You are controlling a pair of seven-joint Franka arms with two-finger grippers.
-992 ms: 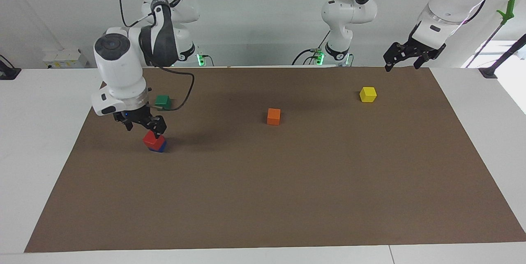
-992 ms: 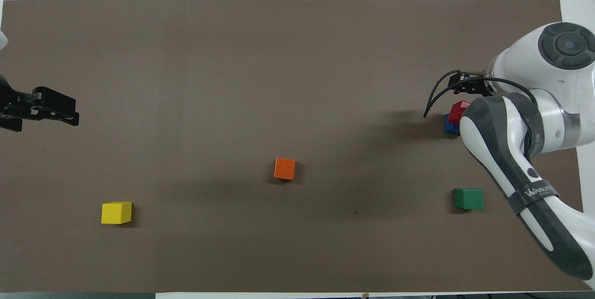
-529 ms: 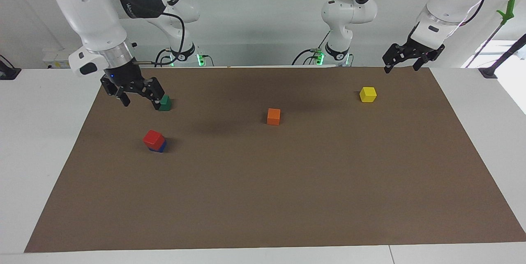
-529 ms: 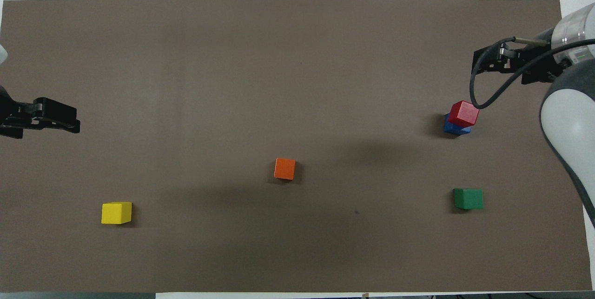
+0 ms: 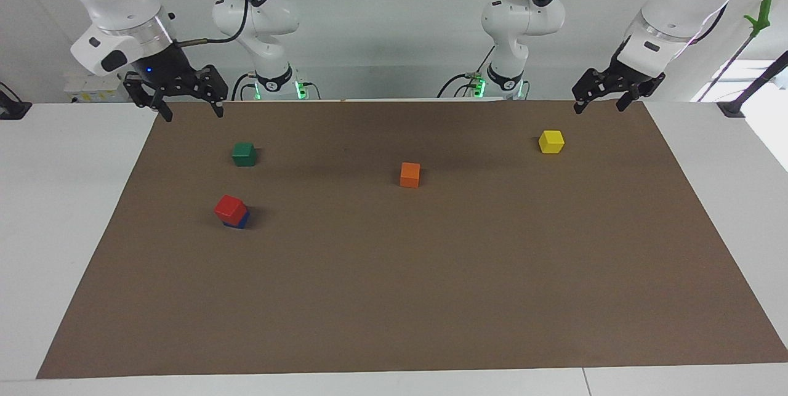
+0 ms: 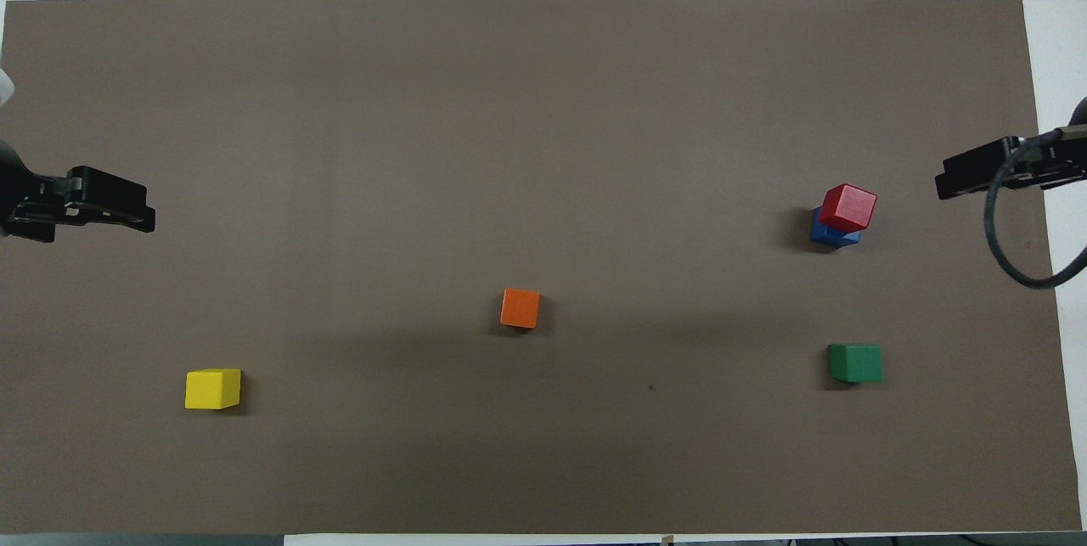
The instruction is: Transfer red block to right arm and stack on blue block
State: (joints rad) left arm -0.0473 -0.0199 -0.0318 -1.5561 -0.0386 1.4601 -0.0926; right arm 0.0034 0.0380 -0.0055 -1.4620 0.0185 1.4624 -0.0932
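The red block (image 5: 229, 207) (image 6: 849, 206) sits on top of the blue block (image 5: 239, 221) (image 6: 827, 232), slightly skewed, toward the right arm's end of the brown mat. My right gripper (image 5: 190, 111) (image 6: 960, 177) is open and empty, raised over the mat's edge at its own end, apart from the stack. My left gripper (image 5: 600, 103) (image 6: 127, 211) is open and empty, raised over the mat's edge at the left arm's end, and waits there.
A green block (image 5: 244, 154) (image 6: 855, 363) lies nearer to the robots than the stack. An orange block (image 5: 410, 174) (image 6: 520, 308) lies mid-mat. A yellow block (image 5: 551, 141) (image 6: 212, 388) lies toward the left arm's end. The brown mat (image 5: 431, 297) covers the white table.
My right gripper has let go of the red block on the blue block, risen, and drawn back toward its own end. The left gripper has barely moved.
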